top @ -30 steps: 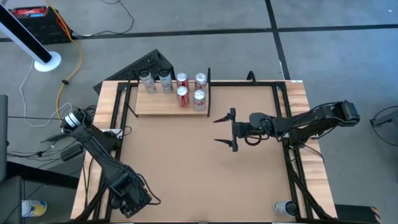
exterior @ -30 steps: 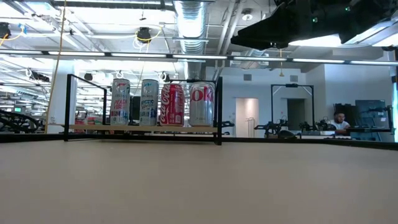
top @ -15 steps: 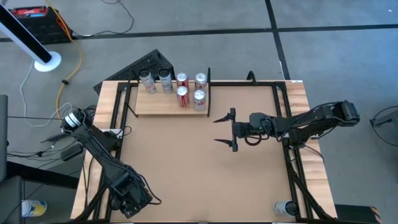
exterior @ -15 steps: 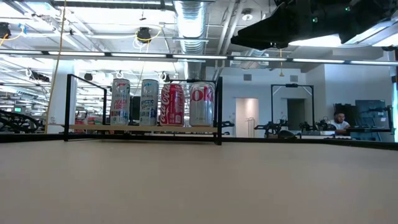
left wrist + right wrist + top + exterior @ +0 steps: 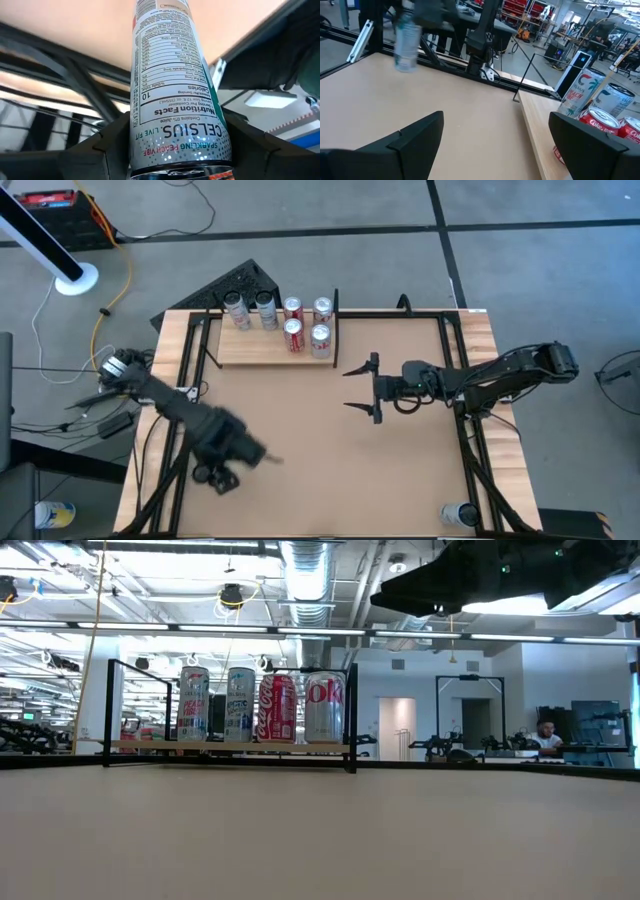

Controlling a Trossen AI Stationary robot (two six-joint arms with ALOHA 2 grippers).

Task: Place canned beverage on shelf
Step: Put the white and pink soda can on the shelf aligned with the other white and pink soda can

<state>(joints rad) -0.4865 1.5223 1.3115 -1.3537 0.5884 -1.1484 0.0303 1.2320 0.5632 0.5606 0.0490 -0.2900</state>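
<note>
Left claw (image 5: 228,463) gripping Celsius can (image 5: 175,85).
Right claw (image 5: 366,388) wide, mid-surface (six cans on shelf (image 5: 250,346)).

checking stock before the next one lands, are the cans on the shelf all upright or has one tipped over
All upright. The low view shows four cans standing straight on the shelf; the high view shows six round tops, none lying on its side.

six cans stand on one wooden shelf (image 5: 262,348): two silver slim cans (image 5: 250,311), two red cola cans (image 5: 292,321), two silver diet cola cans (image 5: 321,323); one more slim can (image 5: 175,85) is in the left gripper (image 5: 232,452); two arms, one table (image 5: 330,470)
</note>
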